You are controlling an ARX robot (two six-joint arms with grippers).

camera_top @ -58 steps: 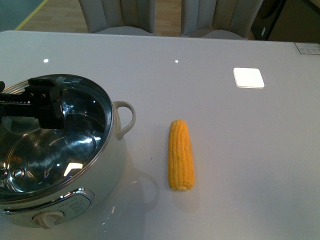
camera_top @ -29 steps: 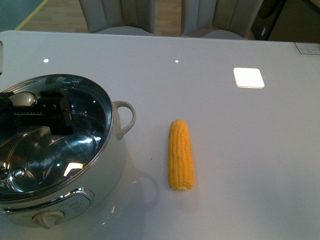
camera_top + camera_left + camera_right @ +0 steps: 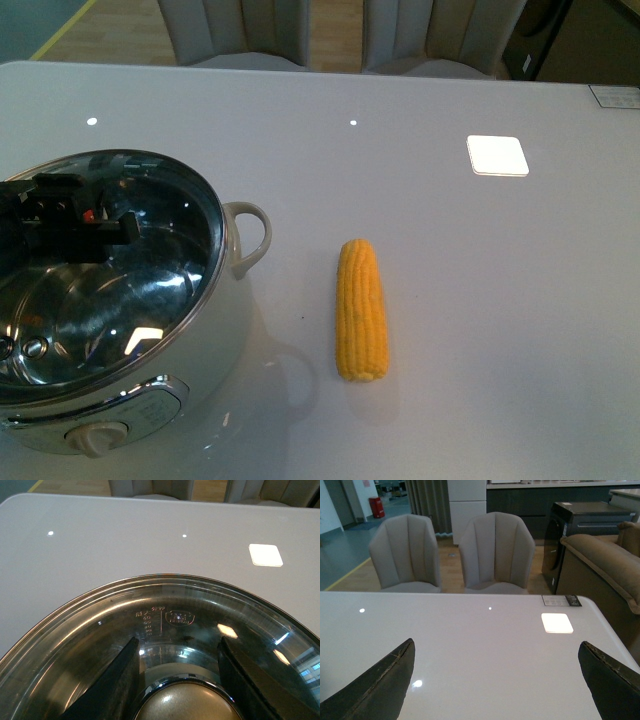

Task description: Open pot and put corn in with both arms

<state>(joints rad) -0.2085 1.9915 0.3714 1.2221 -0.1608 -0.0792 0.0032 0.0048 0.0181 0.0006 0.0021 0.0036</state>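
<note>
Shifted since half second earlier: left pincer (image 3: 108, 228), closed onto knob of glass lid (image 3: 150, 290); corn (image 3: 362, 310) and pot (image 3: 235, 320) left unmoved. Left pincer seen partly closed, fingers (image 3: 117, 680) set either side of lid knob (image 3: 182, 702), gripping it. Pot found directly beneath that pincer, lid on. Corn laid flat on table (image 3: 500, 300), well off to that pincer's right, beyond pot handle (image 3: 250, 235), apart from it. Right pincer (image 3: 495, 647) held wide open above table.
</note>
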